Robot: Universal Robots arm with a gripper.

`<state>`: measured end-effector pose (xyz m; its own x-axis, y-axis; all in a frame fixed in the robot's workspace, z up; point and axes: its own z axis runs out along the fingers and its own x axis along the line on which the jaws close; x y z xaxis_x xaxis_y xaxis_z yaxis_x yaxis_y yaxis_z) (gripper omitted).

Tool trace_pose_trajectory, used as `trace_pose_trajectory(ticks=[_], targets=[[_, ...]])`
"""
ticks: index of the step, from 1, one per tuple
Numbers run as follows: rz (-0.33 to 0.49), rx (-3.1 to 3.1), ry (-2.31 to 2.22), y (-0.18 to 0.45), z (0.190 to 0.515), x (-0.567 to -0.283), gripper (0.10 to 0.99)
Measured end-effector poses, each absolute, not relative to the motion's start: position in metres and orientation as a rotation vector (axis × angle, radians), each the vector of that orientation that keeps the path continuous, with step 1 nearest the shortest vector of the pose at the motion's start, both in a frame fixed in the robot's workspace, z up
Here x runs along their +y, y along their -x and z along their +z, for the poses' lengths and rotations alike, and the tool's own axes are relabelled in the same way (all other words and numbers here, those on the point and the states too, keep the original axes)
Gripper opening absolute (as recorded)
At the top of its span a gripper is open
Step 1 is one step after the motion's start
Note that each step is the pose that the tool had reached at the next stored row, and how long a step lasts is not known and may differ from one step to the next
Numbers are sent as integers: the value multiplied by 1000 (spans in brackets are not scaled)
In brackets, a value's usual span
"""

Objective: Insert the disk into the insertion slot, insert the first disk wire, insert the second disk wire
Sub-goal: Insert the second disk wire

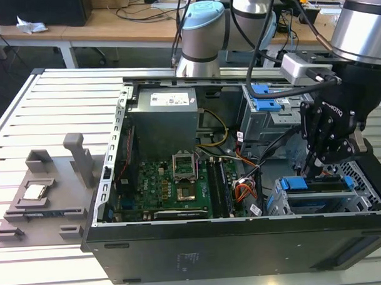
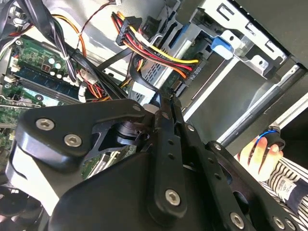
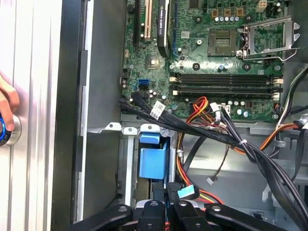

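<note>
The disk [image 1: 296, 184] sits inside the insertion slot [image 1: 362, 174], the perforated silver cage at the case's corner on the exterior view's right. Its blue caddy tab [image 3: 153, 161] shows between the cage's silver rails [image 3: 126, 159]. My gripper [image 1: 310, 170] hangs just above the disk's far long edge in the exterior view. In both wrist views its fingers press together on a small black wire connector [image 3: 173, 186] with a teal tab. The gripper [image 2: 164, 104] points at the cage, where a black plug with red and yellow wires [image 2: 195, 72] lies beside a blue tab [image 2: 222, 46].
Black and orange cable bundles [image 3: 231, 139] cross between the motherboard [image 1: 173, 184] and the cage. A grey bay with a blue latch [image 1: 264, 97] stands behind it. On the table's left is a grey fixture [image 1: 48, 197]. A person's hand [image 2: 260, 154] rests on a blue-ringed button outside the case.
</note>
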<state>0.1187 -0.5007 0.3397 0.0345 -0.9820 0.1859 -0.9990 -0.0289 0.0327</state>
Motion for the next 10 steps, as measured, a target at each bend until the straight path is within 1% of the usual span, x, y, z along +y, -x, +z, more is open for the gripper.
trace_pose_trajectory(ticks=[7, 10], targets=[[162, -2078, -2145, -120, 345, -506, 145], [132, -2089, -2159, -123, 346, -508, 145]])
